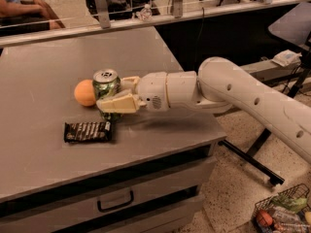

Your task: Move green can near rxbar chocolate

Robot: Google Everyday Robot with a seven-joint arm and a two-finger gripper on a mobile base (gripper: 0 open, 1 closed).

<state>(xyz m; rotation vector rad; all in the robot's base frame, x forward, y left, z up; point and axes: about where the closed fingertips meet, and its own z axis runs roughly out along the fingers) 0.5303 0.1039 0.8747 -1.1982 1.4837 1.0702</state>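
The jaws flank green can [106, 84], behind rxbar chocolate [88, 131].

Office or lab: a grey drawer cabinet [160, 147] under the hand [111, 94] at the green can [105, 80], glass partition [138, 6], terrazzo floor [228, 198].

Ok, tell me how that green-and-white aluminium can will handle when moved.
The green-and-white aluminium can, at the tool on the grey table, is upright and taller than wide, so it may tip if dragged. Its thin metal could dent under squeeze.

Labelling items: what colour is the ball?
The ball is orange, camera view; the gripper is at the can beside it.
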